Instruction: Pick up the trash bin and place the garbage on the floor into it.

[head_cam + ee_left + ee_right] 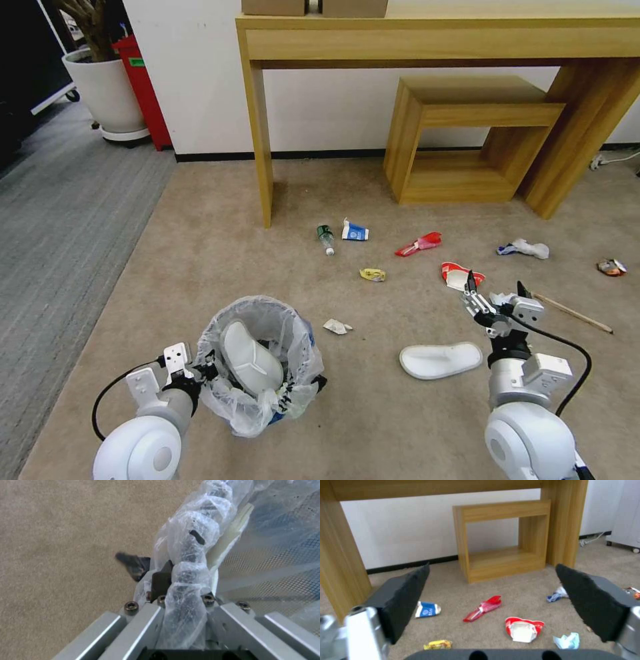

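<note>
Carpet, beige and short, is the floor (200,267) in the head view. The left gripper (200,373) pinches the rim of the trash bin (260,363) low on the robot's left. One white slipper (250,357) sits inside it. The other slipper (440,360) lies flat just below the right gripper (495,292), whose fingers are spread wide and hold nothing. It looks soft, light and bendy, so its thin edge seems a good place to grab.

In the left wrist view, the fingers (161,580) are clamped on the crinkly bag over the rim. That bag looks slippery.

In the right wrist view, a red wrapper (483,608), a red and white carton (523,630), a blue carton (427,609) and a yellow wrapper (437,644) lie apart. The wooden desk leg (340,580) and the wooden stool (501,542) stand behind them.
</note>
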`<state>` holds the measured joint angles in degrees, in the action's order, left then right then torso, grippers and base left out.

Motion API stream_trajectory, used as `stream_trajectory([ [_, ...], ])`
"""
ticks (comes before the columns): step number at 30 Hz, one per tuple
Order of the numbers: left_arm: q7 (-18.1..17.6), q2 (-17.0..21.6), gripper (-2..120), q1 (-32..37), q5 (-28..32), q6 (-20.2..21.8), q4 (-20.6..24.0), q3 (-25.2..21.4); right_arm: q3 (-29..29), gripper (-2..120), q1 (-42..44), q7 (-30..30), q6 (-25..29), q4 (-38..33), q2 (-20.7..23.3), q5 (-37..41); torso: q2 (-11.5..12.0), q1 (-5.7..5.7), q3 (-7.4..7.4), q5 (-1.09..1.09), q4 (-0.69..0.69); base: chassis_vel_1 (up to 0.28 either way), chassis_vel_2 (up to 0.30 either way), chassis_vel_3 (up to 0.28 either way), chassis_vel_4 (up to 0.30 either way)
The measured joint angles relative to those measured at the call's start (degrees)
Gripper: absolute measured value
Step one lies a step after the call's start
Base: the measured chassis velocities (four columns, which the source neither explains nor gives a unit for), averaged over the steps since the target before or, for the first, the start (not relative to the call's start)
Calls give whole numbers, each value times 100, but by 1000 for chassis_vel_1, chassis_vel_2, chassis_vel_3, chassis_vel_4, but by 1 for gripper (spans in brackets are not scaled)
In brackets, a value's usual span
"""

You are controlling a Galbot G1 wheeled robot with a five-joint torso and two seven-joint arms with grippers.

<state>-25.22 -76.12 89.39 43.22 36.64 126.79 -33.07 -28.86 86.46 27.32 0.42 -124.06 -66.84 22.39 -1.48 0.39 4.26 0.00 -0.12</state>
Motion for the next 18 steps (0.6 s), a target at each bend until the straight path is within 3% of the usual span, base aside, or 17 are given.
stream_trajectory([
  [18,13,-37,0,19,-19,-8,35,-41,42,100,-69,22,97,54,-66,29,0,-1,-2,-1,0,-11,-14,15,15],
])
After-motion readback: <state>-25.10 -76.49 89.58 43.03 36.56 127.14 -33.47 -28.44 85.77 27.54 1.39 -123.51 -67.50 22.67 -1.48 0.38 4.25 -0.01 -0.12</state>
